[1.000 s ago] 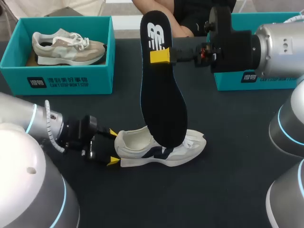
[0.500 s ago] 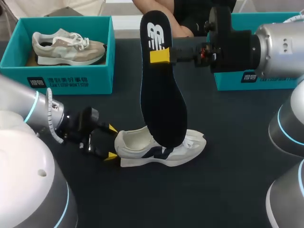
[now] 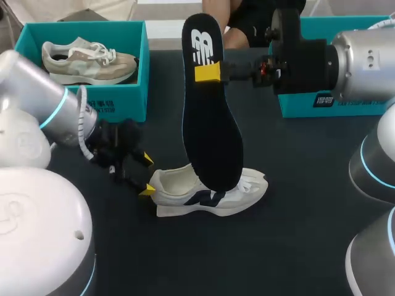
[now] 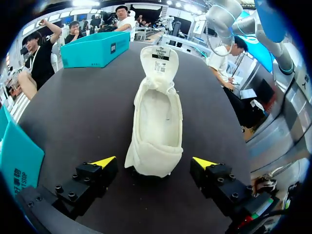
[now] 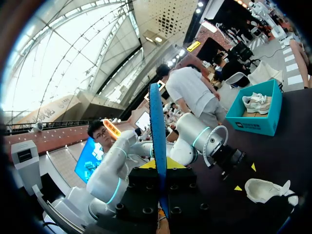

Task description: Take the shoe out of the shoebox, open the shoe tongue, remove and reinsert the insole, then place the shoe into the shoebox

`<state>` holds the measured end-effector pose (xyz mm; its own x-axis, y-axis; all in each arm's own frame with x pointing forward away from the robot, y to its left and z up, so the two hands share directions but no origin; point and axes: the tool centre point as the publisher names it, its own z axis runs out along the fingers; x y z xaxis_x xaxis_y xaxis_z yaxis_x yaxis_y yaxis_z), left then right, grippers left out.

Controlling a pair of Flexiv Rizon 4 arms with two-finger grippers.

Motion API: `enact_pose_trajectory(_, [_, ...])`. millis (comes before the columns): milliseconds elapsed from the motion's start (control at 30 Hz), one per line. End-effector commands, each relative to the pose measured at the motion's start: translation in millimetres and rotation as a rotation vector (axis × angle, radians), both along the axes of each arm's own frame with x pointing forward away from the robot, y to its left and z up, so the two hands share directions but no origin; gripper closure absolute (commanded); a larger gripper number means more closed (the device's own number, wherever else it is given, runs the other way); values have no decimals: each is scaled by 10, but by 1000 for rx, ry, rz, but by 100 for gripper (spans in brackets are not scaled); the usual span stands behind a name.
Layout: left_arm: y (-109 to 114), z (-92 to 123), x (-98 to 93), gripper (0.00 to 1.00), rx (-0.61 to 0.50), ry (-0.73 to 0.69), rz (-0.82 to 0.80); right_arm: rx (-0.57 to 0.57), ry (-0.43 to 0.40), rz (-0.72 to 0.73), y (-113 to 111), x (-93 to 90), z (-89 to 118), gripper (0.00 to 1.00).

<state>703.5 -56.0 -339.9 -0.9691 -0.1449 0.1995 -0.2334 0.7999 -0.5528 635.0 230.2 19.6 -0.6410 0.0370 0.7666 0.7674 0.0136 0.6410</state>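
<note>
Shoe (image 4: 157,117) heel in front of left gripper (image 4: 154,162) jaws

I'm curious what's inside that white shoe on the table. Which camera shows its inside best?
The left wrist view: it looks from the heel straight into the shoe. The head view shows its side and some of its inside, partly behind the insole; the right wrist view shows it small and distant.

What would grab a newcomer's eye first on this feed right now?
The dark insole stands upright high over mid-table, the right claw shut on its upper end and its lower end over the white shoe on the table. Next comes the left claw, open, its yellow tips above and just behind that shoe's heel without touching. A second shoe lies in the teal shoebox at far left.
</note>
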Motion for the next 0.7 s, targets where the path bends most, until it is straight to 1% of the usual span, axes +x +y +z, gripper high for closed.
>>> enact_pose_trajectory(33, [-64,136,58,0,267,35,-64,-3,1,-4,50,3,-1,100])
enact_pose_trajectory(100, [-86,163,40,0,317,50,-75,-3,1,-4,50,3,-1,100])
enact_pose_trajectory(233, [-148,178,25,0,376,83,-103,-3,1,-4,50,3,-1,100])
enact_pose_trajectory(300, [-171,175,28,0,424,77,-94,-3,1,-4,50,3,-1,100])
enact_pose_trajectory(433, [-210,194,0,0,434,49,-125,-3,1,-4,50,3,-1,100])
enact_pose_trajectory(467, [-221,195,-4,0,459,35,-111,-3,1,-4,50,3,-1,100])
enact_pose_trajectory(533, [-239,205,-13,0,457,20,-136,-3,1,-4,50,3,-1,100])
enact_pose_trajectory(567, [-256,206,-12,0,480,9,-129,-3,1,-4,50,3,-1,100])
enact_pose_trajectory(700, [-323,202,-12,0,495,18,-182,-3,1,-4,50,3,-1,100])
